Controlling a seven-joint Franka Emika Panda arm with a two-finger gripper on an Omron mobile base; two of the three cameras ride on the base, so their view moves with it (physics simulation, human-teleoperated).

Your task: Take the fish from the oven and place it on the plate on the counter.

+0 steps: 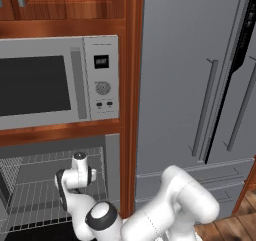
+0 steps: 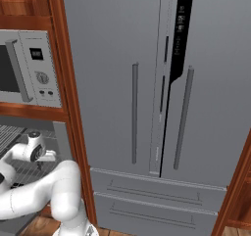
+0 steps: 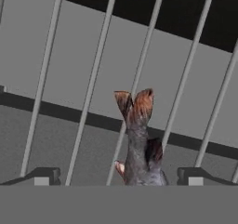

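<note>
Pincer (image 3: 118, 181) is down over the oven's wire rack (image 3: 93, 79) with its two tips spread wide, released, one on each side of the fish (image 3: 138, 144) and neither touching it — that straddle looks like the set-up for a grab. The fish lies on the rack bars, tail fanned away from the hand, body running back between the tips. From the left base view the arm reaches into the open oven (image 1: 50, 185) below the microwave (image 1: 60, 80), beside the fridge (image 1: 195, 85).
</note>
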